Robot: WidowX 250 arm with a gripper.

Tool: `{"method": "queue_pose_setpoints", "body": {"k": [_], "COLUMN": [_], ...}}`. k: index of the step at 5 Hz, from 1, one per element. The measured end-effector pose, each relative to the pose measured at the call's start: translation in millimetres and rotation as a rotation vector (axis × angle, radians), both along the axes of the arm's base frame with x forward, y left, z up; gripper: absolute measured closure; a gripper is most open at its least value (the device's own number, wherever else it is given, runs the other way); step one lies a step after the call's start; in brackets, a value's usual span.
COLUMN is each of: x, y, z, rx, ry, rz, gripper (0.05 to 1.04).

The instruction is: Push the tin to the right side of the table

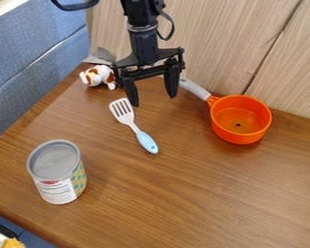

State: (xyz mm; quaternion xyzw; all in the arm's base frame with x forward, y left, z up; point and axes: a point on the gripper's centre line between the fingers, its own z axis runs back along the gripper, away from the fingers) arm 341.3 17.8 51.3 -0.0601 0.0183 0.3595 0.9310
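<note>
Camera view: I have the gripper (153, 99) hanging just beside the slotted head of the spatula (146, 141), up and to the right of it on my screen, with the jaws spread wide. I can't tell from here whether the tips touch the table (203, 203). My tin (57, 172) stands upright, grey end up, down and to the left of the spatula, so it sits outside the jaws and well apart from them, on the camera's side. The spatula lies with its blue handle pointing down and to the right. Above and to the left of the spatula I see a brown-and-white toy animal (98, 76), and to the right of the spatula the orange pot (240, 118), its grey handle slanting up and left.
</note>
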Motion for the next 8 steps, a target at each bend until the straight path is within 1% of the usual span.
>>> {"method": "queue_pose_setpoints", "body": {"k": [1, 2, 3, 4, 5, 6, 7, 8], "x": [-3.9, -15.2, -23.7, -39.5, -62.5, -91.3, -111.4, -142.0], "y": [-1.3, 7.6, 18.9, 35.9, 51.5, 73.9, 78.9, 96.8], "z": [-12.1, -18.5, -5.3, 7.0, 22.3, 35.3, 35.4, 26.7], "rx": [-0.01, -0.034, -0.033, -0.001, 0.104, 0.142, 0.138, 0.164], "ry": [0.039, 0.071, 0.033, 0.004, 0.003, 0.006, -0.008, 0.02], "rz": [0.001, 0.028, 0.037, 0.092, 0.082, 0.129, 0.143, 0.206], "gripper": [0.083, 0.083, 0.083, 0.083, 0.083, 0.083, 0.083, 0.083]}}
